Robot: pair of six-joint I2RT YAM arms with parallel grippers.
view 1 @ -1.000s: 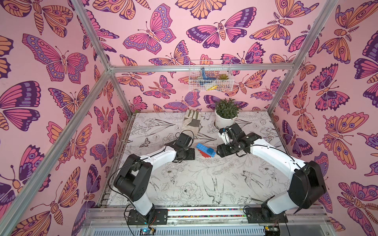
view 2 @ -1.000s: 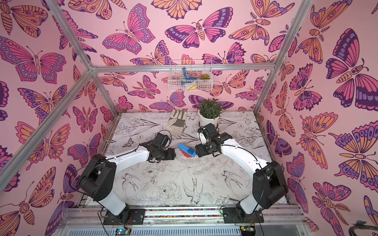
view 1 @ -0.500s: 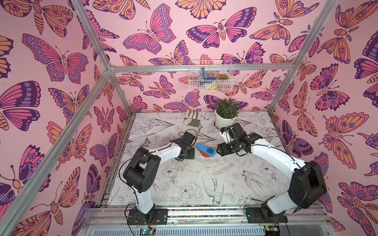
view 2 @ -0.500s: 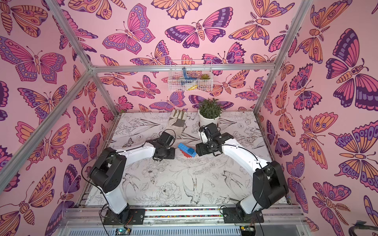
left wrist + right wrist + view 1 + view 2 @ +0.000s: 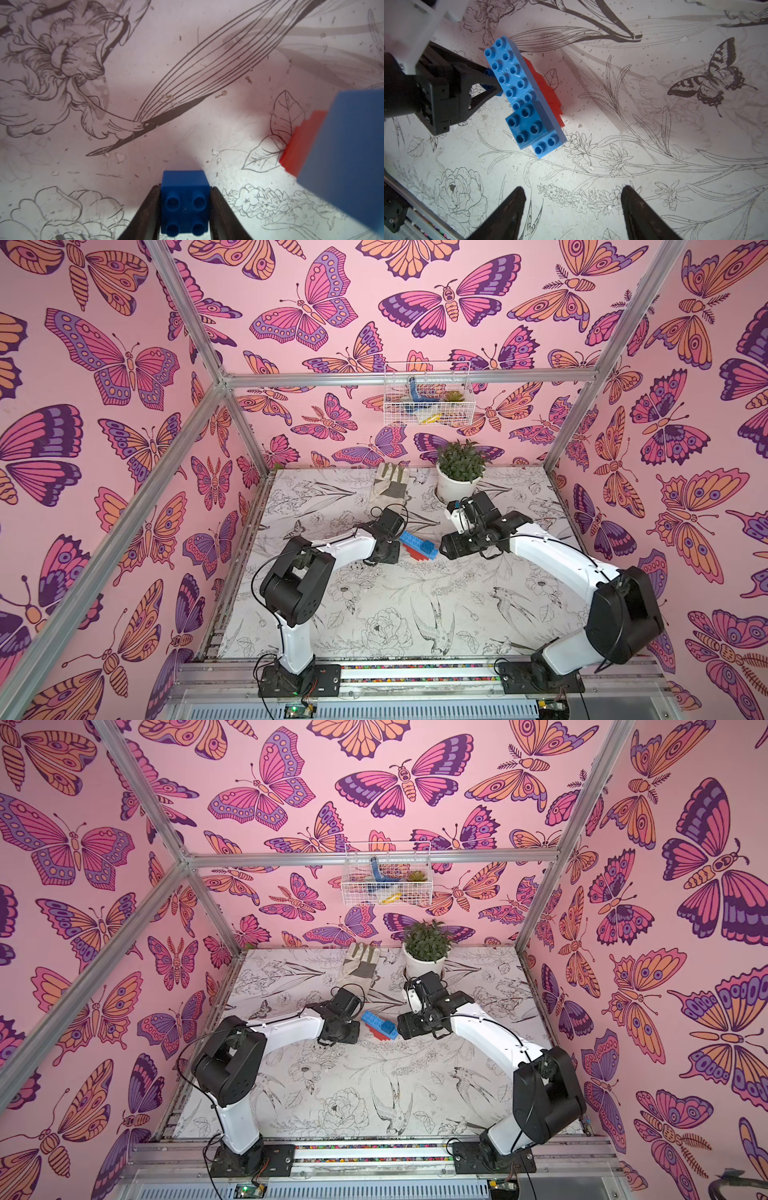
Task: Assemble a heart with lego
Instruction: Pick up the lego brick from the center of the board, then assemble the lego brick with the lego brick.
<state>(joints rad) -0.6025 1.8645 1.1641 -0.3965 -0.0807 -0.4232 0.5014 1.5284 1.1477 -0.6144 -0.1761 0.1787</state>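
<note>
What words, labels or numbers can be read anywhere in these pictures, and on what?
None can be read.
The bricks show plain studs. The glove, pot and basket carry no legible print. The walls and table bear only drawings. Whether the things in the basket carry any print is too small to tell.

The jaws clamp a blue brick [image 5: 184,200] near the heart [image 5: 345,145].

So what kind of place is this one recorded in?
Most likely a purpose-built robot recording booth: an aluminium frame holds butterfly-print walls, the left arm and right arm are bolted to a front rail, and the potted plant and glove look like staged props.
</note>
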